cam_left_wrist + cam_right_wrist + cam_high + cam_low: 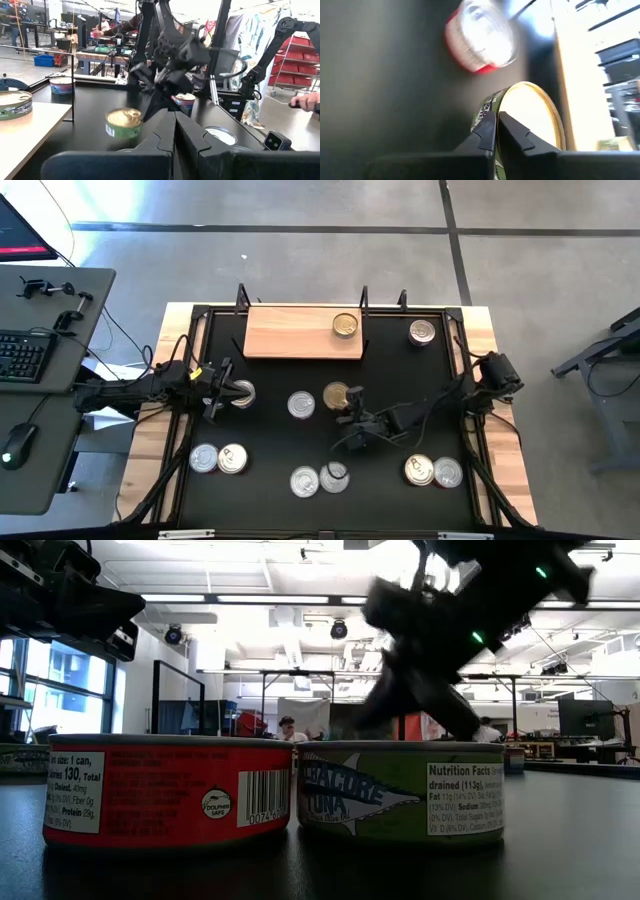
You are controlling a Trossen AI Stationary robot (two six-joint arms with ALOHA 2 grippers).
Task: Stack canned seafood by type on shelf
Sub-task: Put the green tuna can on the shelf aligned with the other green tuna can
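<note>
The wooden shelf (pixel 295 332) lies at the mat's far edge and carries one gold-lidded tin (pixel 346 325). Several other tins are spread over the black mat (pixel 270 435). My right gripper (pixel 350 404) hangs over the mat's middle, its fingers (pixel 490 125) shut on the rim of a green tin with a gold lid (pixel 336 395) (pixel 530 120) (pixel 124 123). A red tin with a silver lid (pixel 480 37) (pixel 301 404) stands just left of that one. My left gripper (pixel 214 391) (pixel 175 122) is shut and sits by a silver-lidded tin (pixel 241 393) at the mat's left. My right gripper's shut fingertips hold the rim of the green tin (pixel 492 107), where lid and side wall meet, slanting down from the table's right. The tin is lifted off the mat and moves with the gripper.
Pairs of tins stand near the mat's front: left (pixel 218 458), middle (pixel 318 479) (pixel 165 790) (pixel 400 790) and right (pixel 432 471). One tin (pixel 422 332) sits at the far right, beside the shelf. A black frame (pixel 460 380) rims the mat. People show in the room behind.
</note>
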